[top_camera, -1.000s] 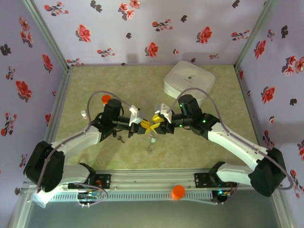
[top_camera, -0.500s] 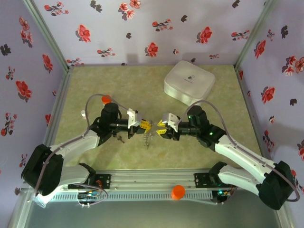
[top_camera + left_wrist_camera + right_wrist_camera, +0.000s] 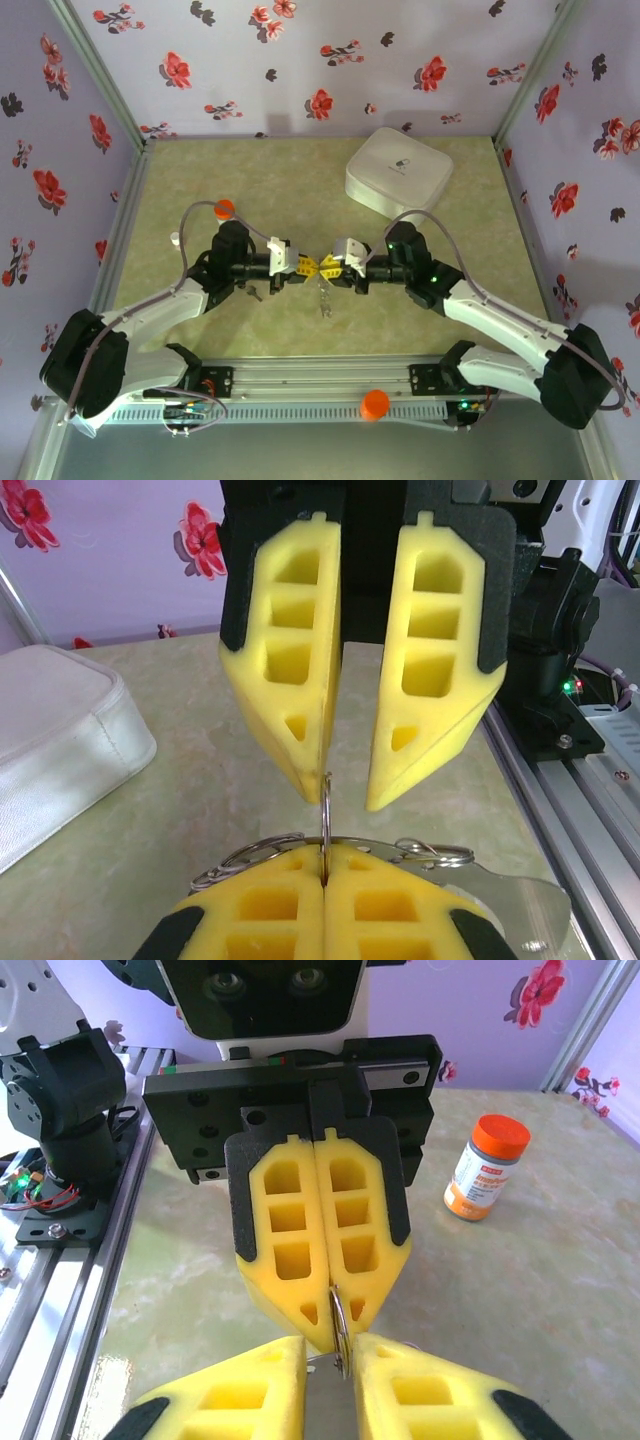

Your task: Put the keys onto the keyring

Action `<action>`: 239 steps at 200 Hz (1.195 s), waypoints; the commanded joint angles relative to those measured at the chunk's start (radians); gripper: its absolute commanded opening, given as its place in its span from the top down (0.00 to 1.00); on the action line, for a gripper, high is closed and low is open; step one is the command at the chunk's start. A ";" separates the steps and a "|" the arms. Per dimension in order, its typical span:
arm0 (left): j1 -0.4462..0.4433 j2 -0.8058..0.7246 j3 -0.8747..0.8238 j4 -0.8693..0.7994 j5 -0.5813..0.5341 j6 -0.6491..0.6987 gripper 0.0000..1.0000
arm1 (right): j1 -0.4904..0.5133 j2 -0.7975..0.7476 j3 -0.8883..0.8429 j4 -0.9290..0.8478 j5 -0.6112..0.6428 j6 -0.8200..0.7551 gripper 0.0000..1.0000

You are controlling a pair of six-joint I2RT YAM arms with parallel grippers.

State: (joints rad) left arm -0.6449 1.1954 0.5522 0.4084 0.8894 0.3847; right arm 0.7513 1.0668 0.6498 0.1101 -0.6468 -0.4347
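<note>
Left gripper (image 3: 308, 266) is clamped shut on the keyring (image 3: 326, 818), a thin metal ring seen edge-on and held above the table (image 3: 300, 180), mid-workspace; right gripper (image 3: 331, 269) is set tip to tip against it, jaws narrowly apart, ring rim between them; keys (image 3: 322, 298) are seen dangling beneath, detail unresolved.

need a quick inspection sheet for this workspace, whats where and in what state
surface: mottled green table, nothing spilled seen
job's things: keyring, a thin metal ring edge-on, between the two tools; silvery piece hangs under it, too small to tell; one key lies on the table by the left arm
clutter: white box at back right; orange-capped vial upright
grippers: left tool shut on the keyring; right tool with jaws slightly apart around it
cables: a grey cable arcs over each arm, no snag seen
surroundings: floral walls on three sides
</note>
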 commanded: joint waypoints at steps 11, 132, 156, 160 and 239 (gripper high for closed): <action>-0.009 -0.025 -0.007 0.048 -0.001 0.028 1.00 | 0.013 0.017 0.008 0.036 -0.012 -0.002 0.86; -0.012 -0.025 -0.011 0.064 -0.007 0.000 0.87 | 0.018 0.004 0.013 0.007 -0.001 -0.044 1.00; -0.012 -0.027 -0.009 0.068 -0.006 -0.004 0.86 | 0.020 0.008 0.019 -0.006 0.001 -0.051 1.00; -0.013 -0.026 -0.011 0.069 -0.006 -0.005 0.86 | 0.020 0.010 0.018 -0.008 0.002 -0.052 1.00; -0.017 -0.047 -0.027 0.097 -0.029 0.011 1.00 | 0.029 -0.012 0.004 -0.049 0.058 -0.072 0.70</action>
State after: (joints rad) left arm -0.6552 1.1839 0.5323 0.4416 0.8890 0.3775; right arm 0.7662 1.0828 0.6518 0.0849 -0.6231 -0.4892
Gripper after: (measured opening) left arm 0.039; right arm 0.110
